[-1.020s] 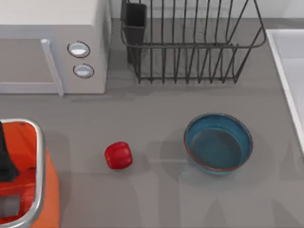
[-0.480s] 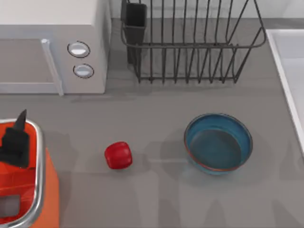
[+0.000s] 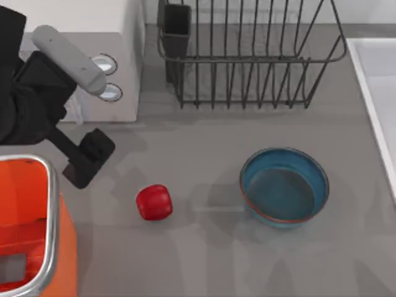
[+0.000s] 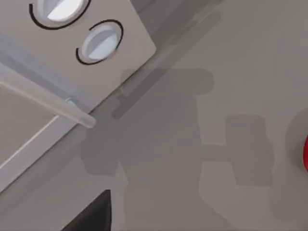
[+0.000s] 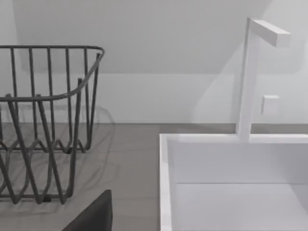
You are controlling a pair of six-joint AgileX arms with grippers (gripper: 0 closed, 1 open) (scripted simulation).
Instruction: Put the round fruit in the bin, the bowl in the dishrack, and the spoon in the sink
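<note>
The round fruit (image 3: 153, 202), red and glossy, lies on the grey counter left of centre; its edge also shows in the left wrist view (image 4: 305, 154). My left gripper (image 3: 86, 162) hangs above the counter, up and to the left of the fruit, between the microwave and the bin (image 3: 51, 204). The blue bowl (image 3: 284, 185) stands upright and empty to the right of the fruit. The dishrack (image 3: 247, 62) is at the back, the sink (image 3: 374, 80) at the right edge. The spoon is out of view. My right gripper (image 5: 94, 216) faces the dishrack (image 5: 43, 125) and the sink (image 5: 231, 183).
A white microwave (image 3: 127, 37) with two round knobs stands at the back left, close behind my left arm. The black utensil cup (image 3: 176, 28) sits at the rack's left corner. A white faucet (image 5: 250, 77) rises behind the sink.
My left arm has swung up out of the bin and to the right, and now reaches toward the fruit from in front of the microwave. The fruit and the bowl have stayed put.
</note>
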